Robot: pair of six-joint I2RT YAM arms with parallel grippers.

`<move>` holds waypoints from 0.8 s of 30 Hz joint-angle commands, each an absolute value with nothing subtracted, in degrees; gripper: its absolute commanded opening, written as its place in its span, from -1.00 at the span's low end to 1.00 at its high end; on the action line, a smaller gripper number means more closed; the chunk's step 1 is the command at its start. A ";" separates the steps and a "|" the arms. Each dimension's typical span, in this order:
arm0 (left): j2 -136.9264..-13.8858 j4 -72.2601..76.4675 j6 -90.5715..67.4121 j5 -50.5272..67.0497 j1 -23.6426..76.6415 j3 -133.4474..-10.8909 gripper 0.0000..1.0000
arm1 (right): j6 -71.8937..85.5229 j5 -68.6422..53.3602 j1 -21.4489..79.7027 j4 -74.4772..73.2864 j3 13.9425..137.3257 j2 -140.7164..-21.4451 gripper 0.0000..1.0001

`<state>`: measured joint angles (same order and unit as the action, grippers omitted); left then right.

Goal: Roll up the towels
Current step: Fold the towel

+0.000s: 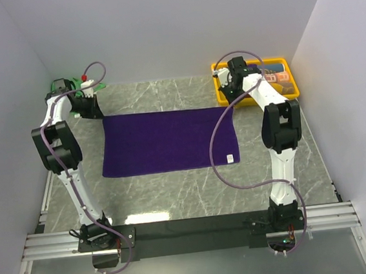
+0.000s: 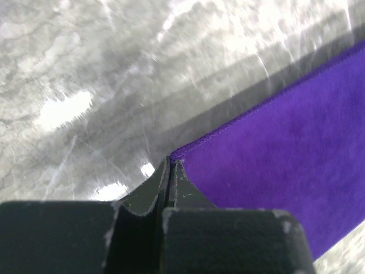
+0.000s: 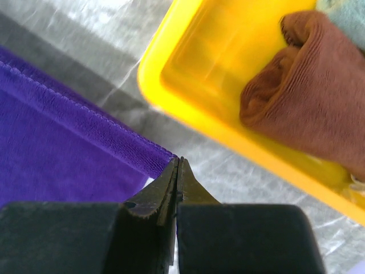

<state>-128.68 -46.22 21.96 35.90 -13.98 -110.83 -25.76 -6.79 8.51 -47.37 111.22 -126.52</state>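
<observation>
The dark purple rectangular cloth towel (image 1: pixel 168 140) lay spread on the grey marbled table (image 1: pixel 166 96) with its far edge lifted. The left gripper (image 2: pixel 170 162) was closed, its tips at the towel's far-left corner. The right gripper (image 3: pixel 179 162) was also closed, at the far-right corner, just beside the yellow plastic tray (image 3: pixel 188 51).

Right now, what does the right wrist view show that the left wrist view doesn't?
Right wrist only: the right hand, shut, and the yellow tray holding a brown cloth. Left wrist only: the left hand, shut, at another corner of the purple towel. Both: a towel corner at the hand's tips, raised above the marble table. Each hand pinches it.
</observation>
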 commanded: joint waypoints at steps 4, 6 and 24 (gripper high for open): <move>-115.77 -43.95 37.69 42.27 -15.91 -100.14 -0.99 | -31.63 -8.43 8.08 -44.21 106.53 -117.52 -1.00; -113.83 -41.84 40.42 42.36 -15.82 -97.48 -0.99 | -32.43 -9.92 8.00 -44.03 105.30 -116.64 -1.00; -106.96 -52.12 60.02 46.23 -18.63 -90.00 -0.99 | -40.52 -20.04 8.00 -41.48 92.20 -105.47 -1.00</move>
<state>-111.44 -49.84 54.35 44.18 -17.89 -90.67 -38.52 -17.34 8.47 -42.39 92.16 -109.58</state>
